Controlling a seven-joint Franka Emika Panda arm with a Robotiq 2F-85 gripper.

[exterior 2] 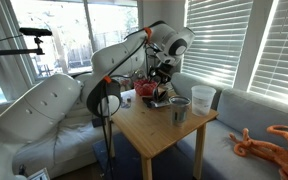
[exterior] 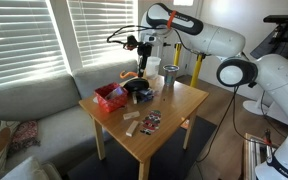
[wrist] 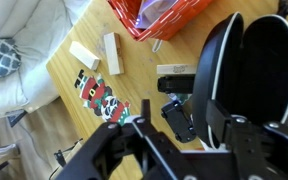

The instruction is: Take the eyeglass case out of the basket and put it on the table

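The black eyeglass case (wrist: 246, 58) lies open like a clamshell on the light-wood table (wrist: 74, 80), just beside the red basket (wrist: 156, 18) and outside it. It also shows in both exterior views (exterior: 139, 91) (exterior 2: 162, 99), next to the basket (exterior: 110, 97) (exterior 2: 144, 91). My gripper (wrist: 184, 125) hangs low over the case (exterior: 142, 76) (exterior 2: 160, 84). Its fingers are spread, and the case's raised edge stands between them, close to the right finger. I cannot see the fingers squeezing it.
A small black toy car (wrist: 180, 117) lies under the gripper. Two wooden blocks (wrist: 97, 54) and a patterned card (wrist: 98, 96) lie toward the table's front. A dark cup (exterior 2: 179, 109) and a white bucket (exterior 2: 203, 97) stand at one corner. A sofa (exterior: 24, 105) borders the table.
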